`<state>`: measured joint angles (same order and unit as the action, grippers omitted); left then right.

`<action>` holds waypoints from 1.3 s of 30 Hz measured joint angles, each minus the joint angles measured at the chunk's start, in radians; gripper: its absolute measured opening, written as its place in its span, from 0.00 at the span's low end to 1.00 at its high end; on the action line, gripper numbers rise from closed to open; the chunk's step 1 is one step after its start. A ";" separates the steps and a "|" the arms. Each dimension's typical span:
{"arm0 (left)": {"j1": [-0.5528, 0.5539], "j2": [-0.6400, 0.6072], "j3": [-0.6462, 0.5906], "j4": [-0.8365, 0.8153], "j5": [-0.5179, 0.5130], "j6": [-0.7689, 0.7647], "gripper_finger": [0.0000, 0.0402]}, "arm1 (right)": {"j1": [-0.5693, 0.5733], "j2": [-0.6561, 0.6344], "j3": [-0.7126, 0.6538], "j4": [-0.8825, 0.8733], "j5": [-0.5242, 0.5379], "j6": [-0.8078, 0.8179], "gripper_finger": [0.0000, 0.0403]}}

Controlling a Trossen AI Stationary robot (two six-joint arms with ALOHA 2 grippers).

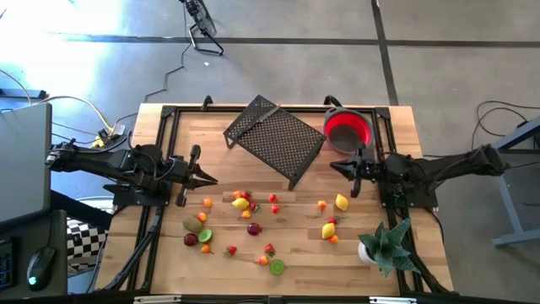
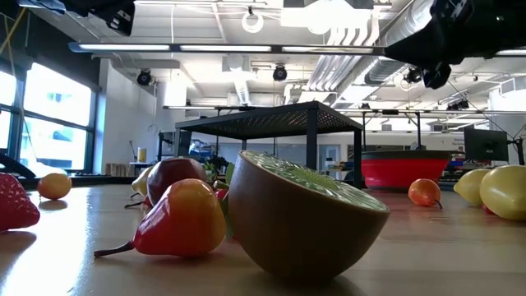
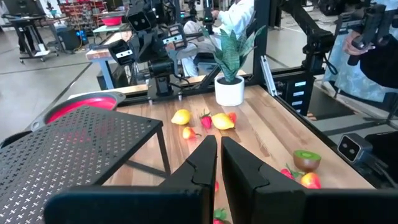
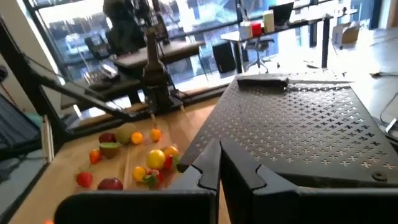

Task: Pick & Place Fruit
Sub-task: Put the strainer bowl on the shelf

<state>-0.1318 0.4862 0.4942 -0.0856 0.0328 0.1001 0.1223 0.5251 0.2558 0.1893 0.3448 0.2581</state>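
Observation:
Several small toy fruits (image 1: pixel 245 203) lie scattered on the near half of the wooden table: yellow, orange, red, green and brown ones. A halved kiwi (image 2: pixel 304 214) and a red-yellow pear (image 2: pixel 185 218) lie closest in the low view. My left gripper (image 1: pixel 213 180) hovers at the table's left, shut and empty, pointing level toward the fruit (image 3: pixel 211 120). My right gripper (image 1: pixel 335 165) hovers at the right, also shut and empty, just near of the red bowl (image 1: pixel 348 129). In its wrist view (image 4: pixel 219 146) the fruit (image 4: pixel 152 158) lies off to the left.
A black perforated metal stand (image 1: pixel 274 139) stands on its legs at the table's far middle, between the arms. A spiky green plant in a white pot (image 1: pixel 384 245) stands at the near right corner. A person (image 3: pixel 367 56) stands beyond the table's right side.

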 joint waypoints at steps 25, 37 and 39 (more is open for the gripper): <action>0.000 0.000 0.000 0.001 0.002 -0.033 0.05 | -0.070 0.599 0.732 -1.203 0.117 0.299 0.01; 0.000 0.000 0.000 0.001 0.000 -0.056 0.05 | -0.186 0.790 0.795 -1.334 0.098 0.184 0.01; 0.000 0.000 0.000 0.001 0.000 -0.056 0.05 | -0.208 0.803 0.795 -1.336 0.093 0.169 0.03</action>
<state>-0.1318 0.4866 0.4942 -0.0845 0.0330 0.0441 -0.0853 1.3282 1.0509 -1.1464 0.4376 0.4273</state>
